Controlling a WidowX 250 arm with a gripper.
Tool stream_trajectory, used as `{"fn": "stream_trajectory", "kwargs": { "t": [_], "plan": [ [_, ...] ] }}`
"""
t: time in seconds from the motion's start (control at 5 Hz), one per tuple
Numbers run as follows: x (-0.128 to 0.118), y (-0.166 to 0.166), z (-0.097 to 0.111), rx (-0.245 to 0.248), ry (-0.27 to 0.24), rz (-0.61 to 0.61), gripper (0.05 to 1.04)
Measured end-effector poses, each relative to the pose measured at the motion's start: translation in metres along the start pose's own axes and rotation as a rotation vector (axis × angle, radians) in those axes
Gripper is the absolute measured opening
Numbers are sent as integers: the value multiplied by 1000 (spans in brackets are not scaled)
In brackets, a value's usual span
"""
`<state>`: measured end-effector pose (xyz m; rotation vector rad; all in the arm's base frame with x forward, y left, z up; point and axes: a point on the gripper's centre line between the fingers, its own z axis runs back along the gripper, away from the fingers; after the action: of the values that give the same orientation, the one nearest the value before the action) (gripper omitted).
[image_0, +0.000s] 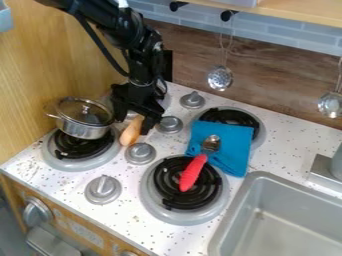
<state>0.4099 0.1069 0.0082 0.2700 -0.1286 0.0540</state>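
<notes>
Item one: an orange-tan elongated piece (131, 132), left of centre on your stove top (73, 175), just right of the lidded metal pot (83, 126) and left of the grey knobs (140, 153), its far end up at your pincer (134, 126) and the rest sticking out toward the near side. Item two: your black pincer, at the piece's far end; whether it is clenched on it or released, you cannot tell.

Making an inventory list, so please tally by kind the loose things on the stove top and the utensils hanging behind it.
Lidded pot: 1
Tan elongated thing: 1
Red-handled spoon: 1
Blue cloth: 1
Hanging steel utensils: 2
Total: 6
</notes>
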Motion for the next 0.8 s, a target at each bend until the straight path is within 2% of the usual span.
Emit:
{"fn": "stream_trajectory", "kwargs": {
  "t": [0.2,0.6,0.8],
  "plan": [
    [0,-4,-5,-15,4,-3,967],
    [2,-4,-4,-20,-13,2,475],
    [2,-5,-4,-22,-19,-1,459]
  ]
}}
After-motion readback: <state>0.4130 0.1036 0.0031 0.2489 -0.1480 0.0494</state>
